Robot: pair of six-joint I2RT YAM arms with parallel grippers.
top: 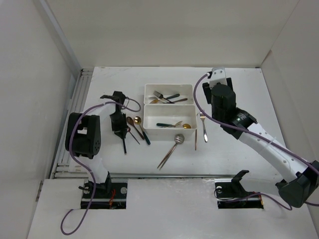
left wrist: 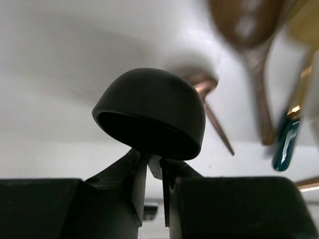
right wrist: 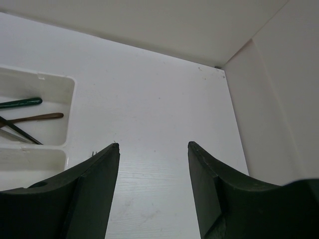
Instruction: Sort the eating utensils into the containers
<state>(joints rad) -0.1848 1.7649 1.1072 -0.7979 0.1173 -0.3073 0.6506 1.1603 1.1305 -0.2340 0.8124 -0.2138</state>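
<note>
- Closest to the lens in the left wrist view, the left end effector (left wrist: 153, 172) pinches the neck of a black spoon (left wrist: 149, 112). Its fingers (left wrist: 130, 191) are drawn in to a thin slot with the stem between them, and the dark bowl domes just past the tips.
- Behind it, blurred at the upper right of that frame, a copper spoon (left wrist: 246, 35) and a green-handled utensil (left wrist: 284, 144) lie on the white desk (left wrist: 60, 59).
- Seen from above, the grip sits at centre left of the frame, just left of the two white trays, with the spoon's handle trailing toward the bottom edge.
- The near tray (top: 159, 139) holds what look like spoons and the far tray (top: 169, 84) holds forks, so the near one is the likely home for this piece.
- The right end effector (right wrist: 153, 147) hangs with jaws wide apart and nothing between them, over bare desk to the right of the trays.
- A silver spoon (top: 178, 138) and a fork (top: 203, 122) lie loose below and to the right of the near tray.
- Doing it well: lift straight up so the long handle clears the neighbouring spoons. Keep the pinch firm, since a grip so near the bowl leaves the handle free to swing. Lower the spoon lengthwise into the tray before letting go.
</note>
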